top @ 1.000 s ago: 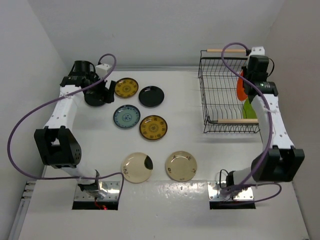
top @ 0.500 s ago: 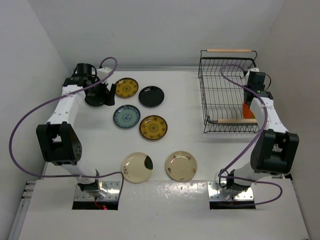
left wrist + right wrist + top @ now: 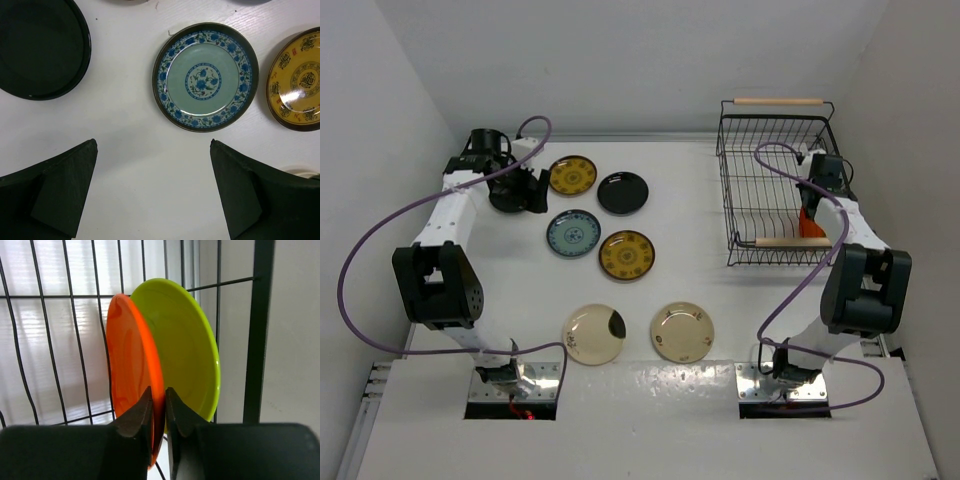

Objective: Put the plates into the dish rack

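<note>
The right tool (image 3: 158,392) pinches the upper rim of the orange-red plate (image 3: 132,375), holding it on edge against the upright lime green plate (image 3: 185,350) at the right wall of the dish rack (image 3: 777,101), where the wires can prop it. The left tool (image 3: 152,150), spread wide, hovers over the surface (image 3: 150,125) near the blue-grey patterned plate (image 3: 205,77), probably the next pick.

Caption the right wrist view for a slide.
Right gripper pinches the rim of an upright orange plate beside a lime green plate inside the dish rack.
</note>
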Tool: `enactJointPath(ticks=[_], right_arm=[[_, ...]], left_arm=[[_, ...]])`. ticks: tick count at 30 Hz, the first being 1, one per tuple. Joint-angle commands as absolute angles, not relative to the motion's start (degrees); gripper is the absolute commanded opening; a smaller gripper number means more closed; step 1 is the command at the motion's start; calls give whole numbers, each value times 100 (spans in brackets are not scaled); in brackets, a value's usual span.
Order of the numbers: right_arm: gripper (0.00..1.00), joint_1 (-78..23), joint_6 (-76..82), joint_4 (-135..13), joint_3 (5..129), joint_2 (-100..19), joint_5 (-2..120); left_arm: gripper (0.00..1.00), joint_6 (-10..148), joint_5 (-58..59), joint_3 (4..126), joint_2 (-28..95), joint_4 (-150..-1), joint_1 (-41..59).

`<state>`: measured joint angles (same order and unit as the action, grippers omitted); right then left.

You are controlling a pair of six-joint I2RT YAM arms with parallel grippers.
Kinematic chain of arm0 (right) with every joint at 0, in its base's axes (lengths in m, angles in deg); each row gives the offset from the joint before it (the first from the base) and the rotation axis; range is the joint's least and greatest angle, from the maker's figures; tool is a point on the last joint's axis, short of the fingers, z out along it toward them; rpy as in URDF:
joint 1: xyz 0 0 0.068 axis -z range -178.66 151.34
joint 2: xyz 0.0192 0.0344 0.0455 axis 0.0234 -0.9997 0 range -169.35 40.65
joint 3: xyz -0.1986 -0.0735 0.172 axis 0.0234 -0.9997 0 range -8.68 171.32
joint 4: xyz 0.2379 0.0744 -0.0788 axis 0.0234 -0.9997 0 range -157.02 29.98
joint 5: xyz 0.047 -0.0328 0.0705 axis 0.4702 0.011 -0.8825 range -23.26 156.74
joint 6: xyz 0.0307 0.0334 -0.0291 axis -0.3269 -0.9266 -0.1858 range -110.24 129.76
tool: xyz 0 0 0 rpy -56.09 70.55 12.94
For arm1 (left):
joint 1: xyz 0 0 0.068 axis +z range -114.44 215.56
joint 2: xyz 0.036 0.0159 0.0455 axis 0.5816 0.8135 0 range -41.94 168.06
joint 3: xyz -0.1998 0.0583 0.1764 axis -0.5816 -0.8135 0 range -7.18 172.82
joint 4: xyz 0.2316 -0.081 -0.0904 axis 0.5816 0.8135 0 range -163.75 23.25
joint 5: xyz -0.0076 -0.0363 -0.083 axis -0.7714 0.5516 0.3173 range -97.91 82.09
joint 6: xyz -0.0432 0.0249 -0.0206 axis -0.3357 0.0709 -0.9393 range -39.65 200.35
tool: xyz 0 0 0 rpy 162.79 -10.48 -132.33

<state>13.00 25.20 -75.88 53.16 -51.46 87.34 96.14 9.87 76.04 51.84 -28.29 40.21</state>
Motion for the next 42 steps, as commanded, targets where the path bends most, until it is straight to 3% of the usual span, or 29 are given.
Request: enactJointPath(ticks=[1,16,18,24,27,31,36,42], right_arm=[[15,1312,2383,-7391,5635,-5163,8493],[53,1347,2320,-7593,6031,-5031,8835],[63,1338,2259,-7611,6144,-5023,8827],[84,1102,1900,-8058,6689,-4707,8476],[89,707,1558,-8603,7269,-4496,8073],[87,-251,1249,-9261,7596,-4040,7116],[77,-2234,759,-9579,6668,-3582,6771],[78,-3704,-7,-9379,5443,-3388,6832]], left_arm=[[100,9608,1020,7588,5158,-2936,4075],[100,9714,905,7588,5105,-2936,4075],[100,9714,905,7588,5105,-2936,4075],[100,9767,853,7588,4991,-2936,4075],[100,9819,853,7588,4938,-2936,4075],[100,9819,739,7588,4825,-2936,4075],[100,9819,686,7404,4588,-2936,4022],[98,9819,344,6973,4323,-2936,3917]])
